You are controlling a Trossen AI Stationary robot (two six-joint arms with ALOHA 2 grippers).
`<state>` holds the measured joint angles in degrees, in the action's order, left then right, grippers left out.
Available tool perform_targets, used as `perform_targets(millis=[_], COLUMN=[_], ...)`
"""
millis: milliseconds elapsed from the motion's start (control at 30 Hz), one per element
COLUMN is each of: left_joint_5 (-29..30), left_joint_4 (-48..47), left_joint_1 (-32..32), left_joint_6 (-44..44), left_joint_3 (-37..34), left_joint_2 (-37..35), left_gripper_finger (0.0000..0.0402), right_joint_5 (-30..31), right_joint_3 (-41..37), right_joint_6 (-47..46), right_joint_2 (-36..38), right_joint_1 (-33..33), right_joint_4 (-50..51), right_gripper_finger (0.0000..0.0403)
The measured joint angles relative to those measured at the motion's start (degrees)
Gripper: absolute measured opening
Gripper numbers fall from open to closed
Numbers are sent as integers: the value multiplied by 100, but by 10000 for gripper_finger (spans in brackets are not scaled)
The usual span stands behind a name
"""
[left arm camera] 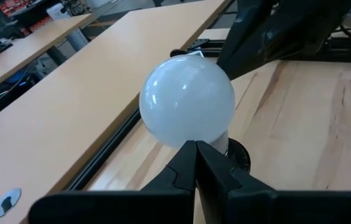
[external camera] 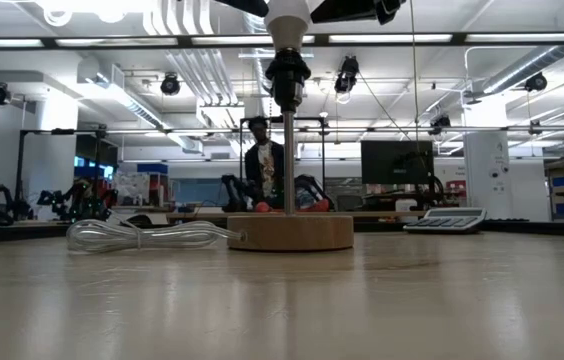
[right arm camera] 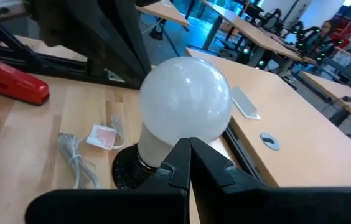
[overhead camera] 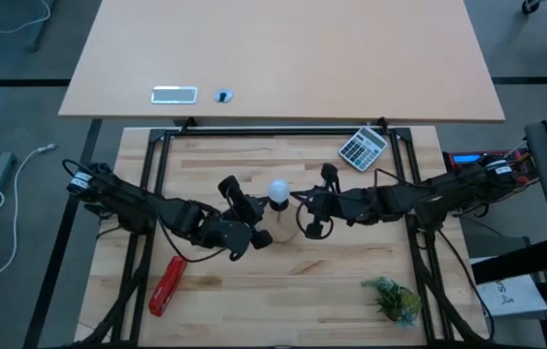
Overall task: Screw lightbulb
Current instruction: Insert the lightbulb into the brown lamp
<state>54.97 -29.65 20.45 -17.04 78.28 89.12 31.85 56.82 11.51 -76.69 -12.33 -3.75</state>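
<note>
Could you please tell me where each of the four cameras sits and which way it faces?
High view: overhead, straight down; both arms flank the lightbulb.
Low view: table height, level across; lamp base in front, arms barely enter at top.
Left wrist view: behind the left gripper, fingers shut, facing the bulb.
Right wrist view: behind the right gripper, shut, facing it oppositely.
All share the bulb.

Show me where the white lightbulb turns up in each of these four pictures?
High view: the lightbulb sits mid-table between the two arms.
Low view: only its lower part shows at the top edge, above the black socket.
Left wrist view: centre, beyond the shut left gripper.
Right wrist view: centre, beyond the shut right gripper.
Shared landmark: the black socket.
</note>
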Motion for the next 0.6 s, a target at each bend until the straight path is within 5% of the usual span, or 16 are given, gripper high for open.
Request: perform_targets(millis=[300,600], left_joint_5=[-5,-11], left_joint_4=[-267,-335], left_joint_1=[-10,177], left_joint_6=[-95,-171], left_joint_3=[0,48], left_joint_2=[4,-120], left_gripper_finger=[0,0], right_joint_5=[-229,270], right_joint_3=[0,0], right_joint_6=[-49,-107], right_joint_2=[-2,-2], right_joint_1=[-5,19], right_joint_4=[8,134], right_gripper_finger=[0,0])
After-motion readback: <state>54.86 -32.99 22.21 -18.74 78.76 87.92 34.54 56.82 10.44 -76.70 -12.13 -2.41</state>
